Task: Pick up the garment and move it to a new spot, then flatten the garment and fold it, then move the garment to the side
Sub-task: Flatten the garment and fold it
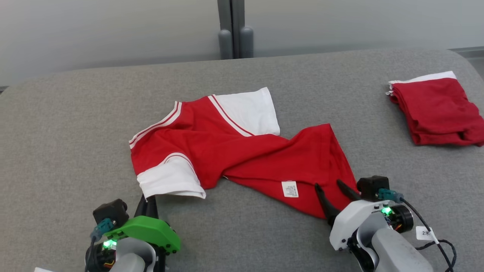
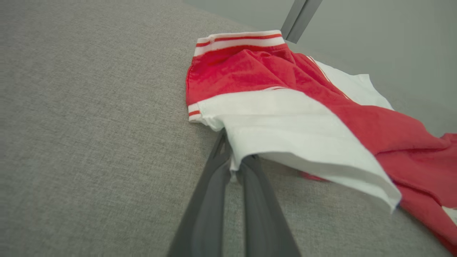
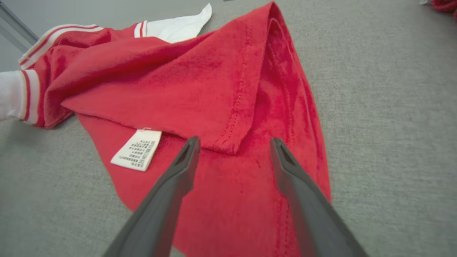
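Nearest in the head view is the left gripper (image 1: 149, 199), under a green cover at the near left. Its fingers are clenched on the red shirt (image 1: 242, 155), at the edge of the near white sleeve (image 1: 170, 181). At the near right, the right gripper (image 1: 328, 184) has its fingers spread apart over the shirt's near right corner, grasping nothing. The shirt lies crumpled in the middle of the grey cushion (image 1: 75, 132), with its collar (image 1: 155, 126) to the left. A second white sleeve (image 1: 247, 111) lies on its far side, and a white label (image 1: 290, 189) sits by the near hem. Far right and well apart lies a folded red cloth (image 1: 438, 113) with a white edge. A grey post (image 1: 234, 30) stands beyond the cushion's far edge.

From the left wrist, the two dark fingers (image 2: 210, 189) press together on the white sleeve's hem. To the right of the pinch, the hem hangs just clear of the cushion.

From the right wrist, the fingers stand wide apart above the red cloth, with a turned-over corner of hem between their tips. The label lies just left of them. I cannot tell whether the tips touch the cloth.
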{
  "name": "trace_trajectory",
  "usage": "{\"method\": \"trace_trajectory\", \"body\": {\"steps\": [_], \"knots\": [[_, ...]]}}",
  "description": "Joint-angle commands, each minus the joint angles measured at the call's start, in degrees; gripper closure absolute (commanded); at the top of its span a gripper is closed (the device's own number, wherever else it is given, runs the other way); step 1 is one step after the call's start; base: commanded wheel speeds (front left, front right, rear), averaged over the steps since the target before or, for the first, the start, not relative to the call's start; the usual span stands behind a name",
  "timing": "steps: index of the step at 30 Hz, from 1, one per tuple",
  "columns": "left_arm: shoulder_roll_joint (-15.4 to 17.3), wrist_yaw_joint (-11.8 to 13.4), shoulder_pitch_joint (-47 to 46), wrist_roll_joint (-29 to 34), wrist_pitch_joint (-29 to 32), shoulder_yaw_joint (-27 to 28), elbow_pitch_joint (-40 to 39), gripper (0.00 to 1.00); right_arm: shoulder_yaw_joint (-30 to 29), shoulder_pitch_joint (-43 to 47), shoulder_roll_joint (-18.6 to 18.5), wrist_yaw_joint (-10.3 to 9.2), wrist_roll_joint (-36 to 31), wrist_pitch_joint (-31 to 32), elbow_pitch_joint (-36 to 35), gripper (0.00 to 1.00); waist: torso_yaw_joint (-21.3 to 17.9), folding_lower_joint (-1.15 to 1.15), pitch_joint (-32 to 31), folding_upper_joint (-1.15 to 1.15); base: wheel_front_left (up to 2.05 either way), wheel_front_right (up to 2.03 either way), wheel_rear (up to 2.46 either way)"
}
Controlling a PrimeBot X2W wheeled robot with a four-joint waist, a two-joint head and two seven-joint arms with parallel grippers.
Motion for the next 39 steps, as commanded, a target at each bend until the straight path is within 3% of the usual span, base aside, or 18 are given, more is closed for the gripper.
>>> {"method": "trace_trajectory", "body": {"steps": [1,7,15,35,36,37,39], "knots": [[0.4,0.5,1.0,0.4,-0.4,0.4,-1.1,1.00,0.9,-1.2,-0.3,-0.09,1.6,0.7,1.5,0.00,1.2,0.00,0.5,0.00,0.00,0.00,0.00],[0.6,1.1,2.5,1.5,-0.4,0.7,-4.0,1.00,3.9,-4.2,-0.2,-0.09,7.5,1.7,6.9,0.00,2.3,0.00,1.1,0.00,0.00,0.00,0.00],[0.9,1.7,3.4,3.0,-0.5,1.0,-6.2,1.00,7.5,-8.7,-0.2,-0.09,17.5,-2.1,10.9,0.00,2.8,0.00,1.9,0.00,0.00,0.00,0.00],[0.6,1.5,4.0,3.4,-0.4,2.1,-7.9,1.00,11.3,-9.1,-0.3,-0.09,27.5,-5.4,11.2,0.00,2.4,0.00,3.2,0.00,0.00,0.00,0.00],[0.6,1.5,3.9,3.5,-0.4,2.2,-7.9,1.00,11.2,-9.4,-0.3,-0.09,27.4,-5.4,11.5,0.02,2.4,0.00,3.2,0.00,0.00,0.00,0.00],[0.6,1.4,3.8,3.5,-0.4,2.2,-7.9,1.00,11.0,-9.9,-0.3,-0.09,27.4,-5.5,11.9,0.36,2.4,0.00,3.3,0.00,0.00,0.00,0.00],[0.6,1.3,3.5,3.5,-0.5,2.3,-7.9,1.00,10.4,-10.7,-0.3,-0.09,27.0,-5.5,12.2,0.70,2.5,0.00,3.5,0.00,0.00,0.00,0.00]]}}
